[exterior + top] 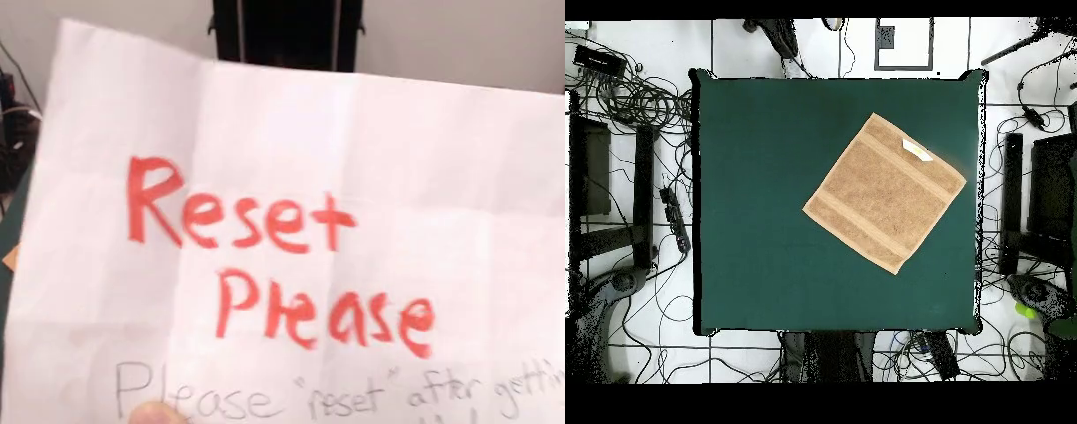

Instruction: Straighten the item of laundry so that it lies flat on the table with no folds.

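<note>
Towel (885,193) already lies flat, turned diamond-wise at three o'clock on the green surface (765,200), white tag (916,150) up, so nothing needs smoothing; a "Reset Please" sheet (291,247) fills the front view, and no pincer shows.

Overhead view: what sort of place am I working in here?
Likely a robotics lab: a green table holding one towel, cables strewn over the tiled floor, and a handwritten "Reset Please" sign blocking the front camera.

Showed only as a black pedestal (284,34), boxy and upright, with two thin pale lines running down the left and right of its front and small black lugs at both sides. Appeared from above as a dark, blocky base (830,355), dark cables (910,345) just beside.
</note>
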`<action>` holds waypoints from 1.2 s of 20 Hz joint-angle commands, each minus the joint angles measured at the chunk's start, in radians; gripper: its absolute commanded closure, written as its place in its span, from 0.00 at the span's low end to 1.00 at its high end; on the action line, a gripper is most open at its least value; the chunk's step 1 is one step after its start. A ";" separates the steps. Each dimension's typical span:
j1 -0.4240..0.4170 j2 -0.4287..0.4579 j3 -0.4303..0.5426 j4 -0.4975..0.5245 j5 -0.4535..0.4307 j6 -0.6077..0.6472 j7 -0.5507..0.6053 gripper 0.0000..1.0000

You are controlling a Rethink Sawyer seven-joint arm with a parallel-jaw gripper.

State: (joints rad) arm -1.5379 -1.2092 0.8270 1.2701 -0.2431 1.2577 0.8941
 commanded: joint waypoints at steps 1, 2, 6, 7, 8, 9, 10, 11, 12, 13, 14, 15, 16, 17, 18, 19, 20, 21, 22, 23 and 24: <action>0.064 -0.019 0.026 0.310 0.064 -0.166 -0.044 1.00; 0.063 -0.016 0.030 0.336 0.072 -0.208 -0.031 1.00; 0.055 0.013 0.055 0.428 0.099 -0.380 0.009 1.00; 0.054 0.021 0.058 0.443 0.104 -0.413 0.016 1.00; 0.054 0.025 0.057 0.454 0.108 -0.435 0.021 1.00; 0.052 0.024 0.054 0.461 0.115 -0.446 0.022 1.00; 0.053 0.019 0.049 0.462 0.119 -0.450 0.018 1.00; 0.060 0.012 0.037 0.450 0.121 -0.425 0.013 1.00; 0.066 0.003 0.024 0.428 0.122 -0.385 -0.001 1.00; 0.072 -0.004 0.010 0.391 0.120 -0.322 -0.021 1.00; 0.077 -0.011 -0.001 0.347 0.115 -0.250 -0.041 1.00; 0.080 -0.015 -0.009 0.295 0.104 -0.176 -0.063 1.00; 0.080 -0.011 -0.010 0.240 0.088 -0.106 -0.088 1.00; 0.081 -0.006 -0.012 0.185 0.072 -0.035 -0.114 1.00; 0.078 0.006 -0.009 0.138 0.057 0.012 -0.140 1.00; 0.073 0.017 -0.006 0.092 0.042 0.053 -0.168 1.00; 0.068 0.038 -0.002 0.040 0.021 0.088 -0.198 1.00; 0.056 0.057 0.003 -0.001 0.004 0.115 -0.236 1.00; 0.055 0.093 0.011 -0.063 -0.019 0.155 -0.270 1.00; 0.053 0.126 0.018 -0.108 -0.037 0.186 -0.302 1.00; 0.061 0.156 0.023 -0.164 -0.062 0.217 -0.329 1.00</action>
State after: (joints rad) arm -1.5263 -1.1734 0.8234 1.2676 -0.2251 1.2825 0.8916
